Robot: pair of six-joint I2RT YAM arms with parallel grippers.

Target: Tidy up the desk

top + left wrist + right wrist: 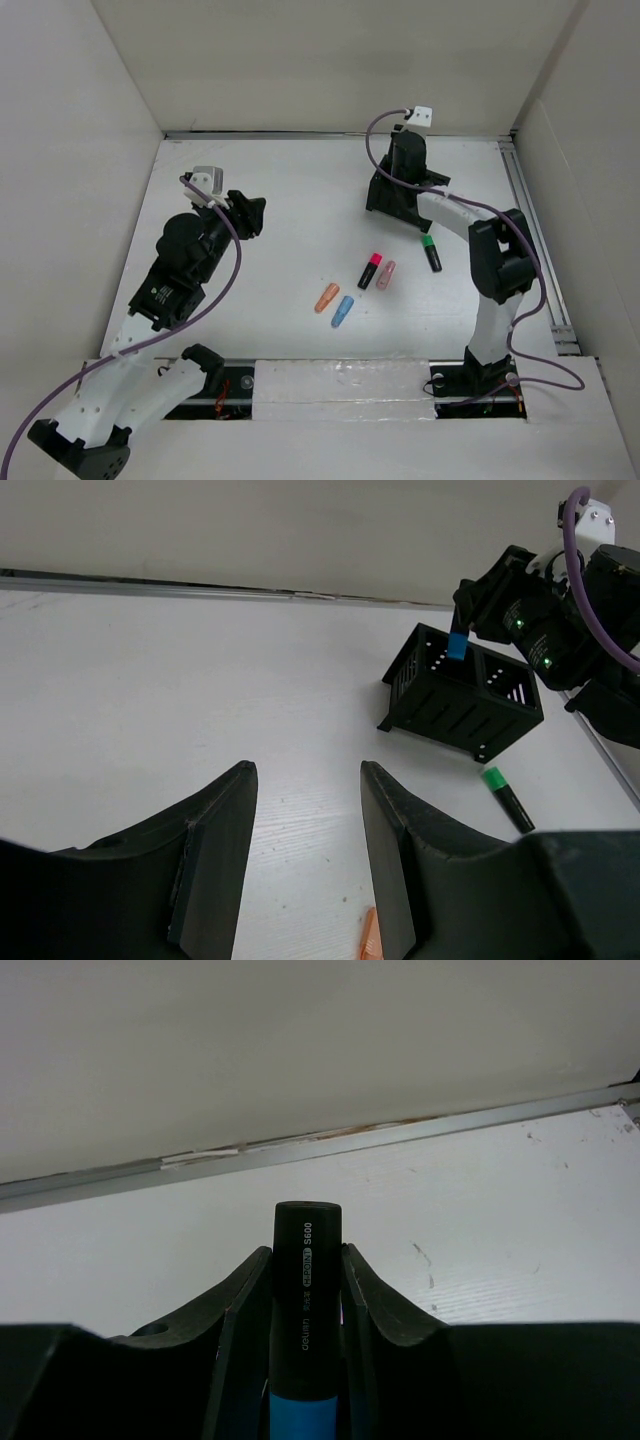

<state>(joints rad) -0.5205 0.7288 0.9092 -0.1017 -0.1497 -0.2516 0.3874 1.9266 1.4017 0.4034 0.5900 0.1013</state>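
The white desk [290, 190] carries a black two-compartment holder [462, 698] at its far right. My right gripper [306, 1255] is shut on a black-and-blue highlighter [306, 1300] and holds it upright over the holder's left compartment, its blue end [457, 645] at the rim. My left gripper [307, 780] hovers open over bare desk at the left, nothing between its fingers. Loose on the desk lie a green-capped marker [431, 252], a red-capped marker [370, 270], a pink one [385, 274], an orange one [327, 297] and a blue one [343, 311].
White wall panels stand on the left, back and right. A metal rail [535, 220] runs along the right edge and another along the back [300, 1145]. The orange marker's tip [370, 945] shows just below my left gripper's right finger.
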